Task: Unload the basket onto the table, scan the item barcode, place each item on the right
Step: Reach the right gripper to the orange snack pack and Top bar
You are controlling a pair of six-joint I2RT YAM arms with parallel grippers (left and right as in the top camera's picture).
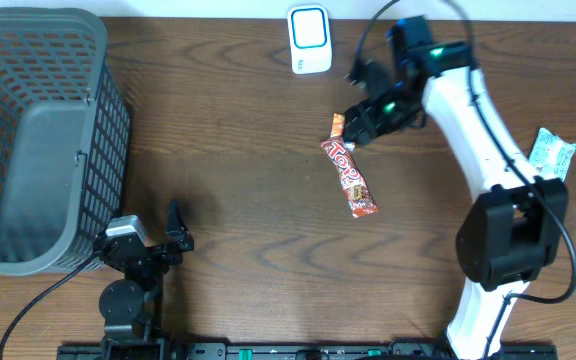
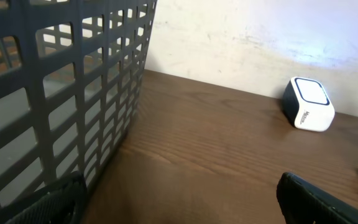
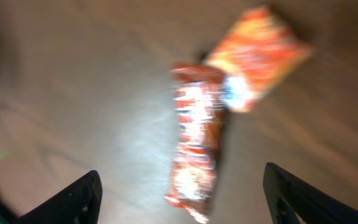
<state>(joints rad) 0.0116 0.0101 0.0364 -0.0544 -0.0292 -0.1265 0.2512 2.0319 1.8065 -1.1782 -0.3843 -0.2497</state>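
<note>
At the middle of the tabletop [image 1: 238, 150], the candy bar [image 1: 349, 177] in its red and orange wrapper lies flat, pointing slantwise from far left to near right, and nothing holds it. The right hand [image 1: 360, 125] hovers just over the bar's far end. In the right wrist view its two fingers [image 3: 73, 199] stand well apart with only the bar and a smaller orange packet on the wood below them, so it is released and empty. The smaller orange packet [image 3: 260, 56] sits at the bar's far end and seems to touch it, though the blur leaves that unsure.

The step in hand looks like the pick-up. The bar has to be gripped before its barcode can be shown to the white scanner [image 1: 309, 38], which stands at the far edge just left of the right arm. The next move calls for lowering the spread fingers around the bar's narrow width, clear of the orange packet. Then they close, lift and turn the printed code toward the scanner's face. No barcode can be made out in these views, so which side to turn up is unknown.

The left hand [image 1: 153, 240] waits at the near left, fingers spread wide and empty. Beside it, the grey slatted basket [image 1: 98, 90] fills the far left corner, and nothing shows inside it.
</note>
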